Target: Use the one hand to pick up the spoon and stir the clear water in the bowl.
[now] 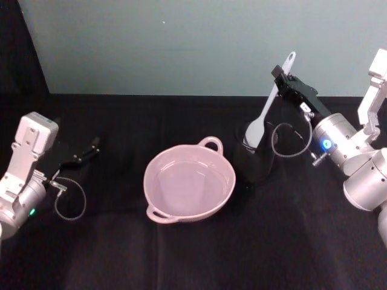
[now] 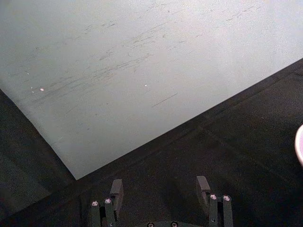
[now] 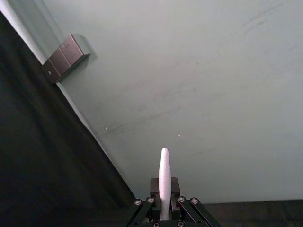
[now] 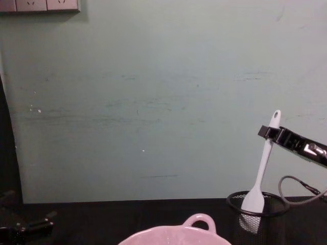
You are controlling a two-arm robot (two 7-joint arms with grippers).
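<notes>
Right hand (image 1: 283, 77) pinches the spoon (image 1: 268, 107) handle, blade in the mesh cup (image 1: 255, 158) beside the bowl (image 1: 189, 183); left hand (image 1: 91, 148) spread.

I think I am working in a test room or lab, not a real kitchen. The table (image 1: 193, 260) is covered in plain black cloth. Behind it is a bare pale green wall (image 4: 153, 102) with scratches. A grey socket plate (image 4: 40, 5) sits high on that wall.
</notes>
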